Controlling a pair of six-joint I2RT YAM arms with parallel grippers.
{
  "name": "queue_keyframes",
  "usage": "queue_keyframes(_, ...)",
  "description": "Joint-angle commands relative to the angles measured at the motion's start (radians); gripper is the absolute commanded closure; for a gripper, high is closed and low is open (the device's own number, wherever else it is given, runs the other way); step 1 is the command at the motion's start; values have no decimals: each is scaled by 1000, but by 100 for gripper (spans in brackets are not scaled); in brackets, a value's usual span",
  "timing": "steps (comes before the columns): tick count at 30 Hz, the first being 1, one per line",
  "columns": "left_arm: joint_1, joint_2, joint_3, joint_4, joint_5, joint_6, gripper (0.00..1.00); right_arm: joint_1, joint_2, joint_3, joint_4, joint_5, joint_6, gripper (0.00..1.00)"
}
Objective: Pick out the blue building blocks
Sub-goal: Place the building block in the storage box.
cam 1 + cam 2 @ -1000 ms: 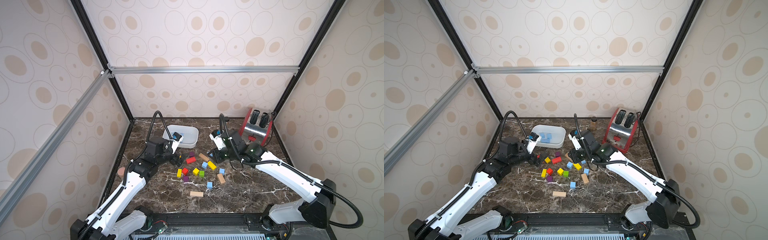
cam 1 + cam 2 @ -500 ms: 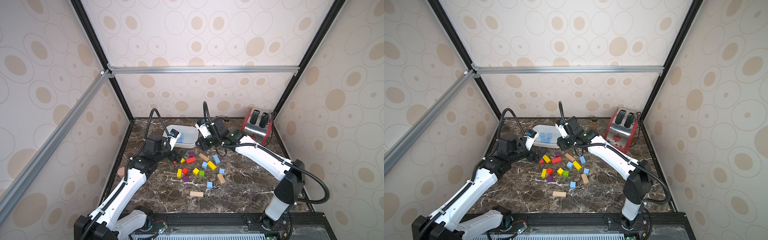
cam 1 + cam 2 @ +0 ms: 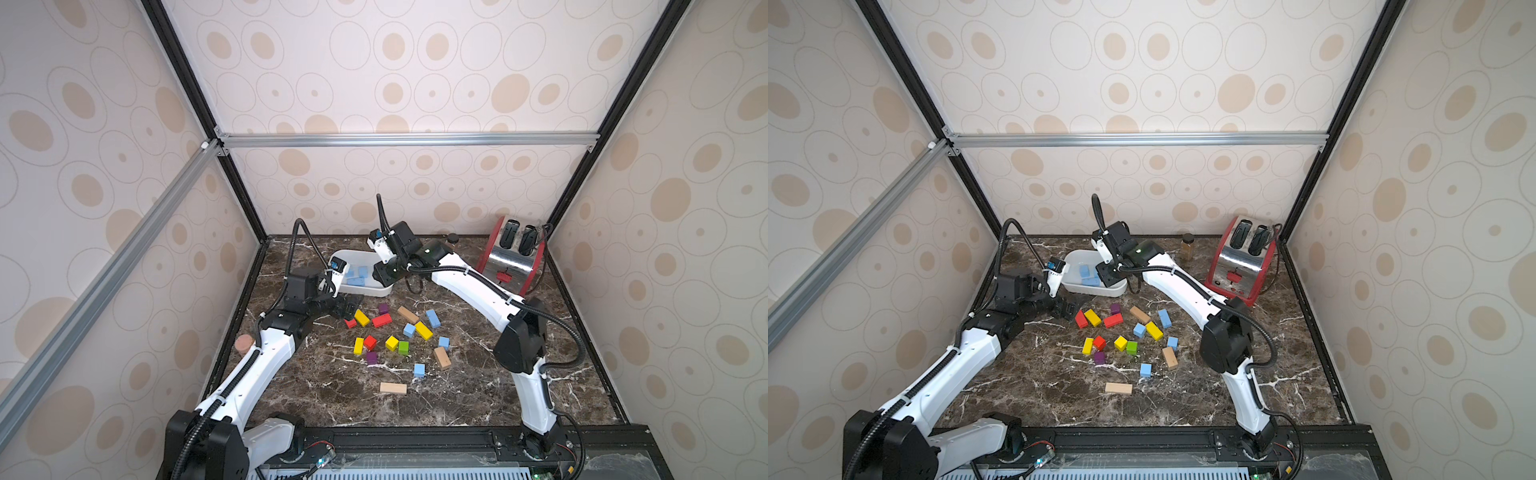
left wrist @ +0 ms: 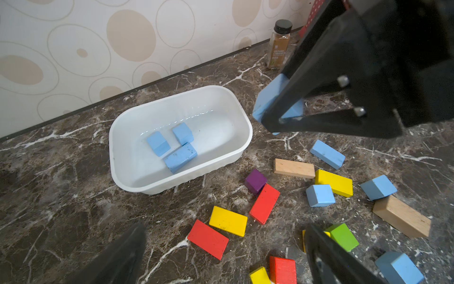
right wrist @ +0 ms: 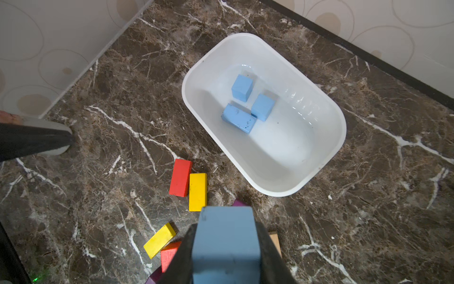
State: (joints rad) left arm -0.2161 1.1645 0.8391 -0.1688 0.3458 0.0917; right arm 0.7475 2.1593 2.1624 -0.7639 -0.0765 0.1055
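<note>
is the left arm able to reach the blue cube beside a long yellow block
Probably yes: the left gripper is open nearby, the blue cube lies uncovered, and the right gripper holds a blue block off by the white tray.

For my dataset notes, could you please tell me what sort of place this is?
Probably a robot test cell staged as a kitchen counter: aluminium framing and wallpapered panels enclose a marble-look tabletop with a toaster and spice jar.

Marble tabletop [image 3: 478, 395]: tub [image 4: 172, 184], toaster [image 3: 507, 266], spice jar [image 3: 1187, 247], blue blocks [image 3: 433, 318], other blocks [image 3: 381, 320].
</note>
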Motion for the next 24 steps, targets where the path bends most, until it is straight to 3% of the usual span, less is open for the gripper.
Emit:
queue_keyframes(1, 14, 24, -4, 62, 11, -9, 1, -24, 69, 97, -72, -18, -20, 100)
queue_keyframes(6, 19, 65, -10, 84, 15, -6, 1, -56, 178, 224, -84, -35, -10, 100)
queue_keyframes(24, 21, 101, -29, 81, -4, 25, 1, -95, 409, 330, 49, -56, -8, 100)
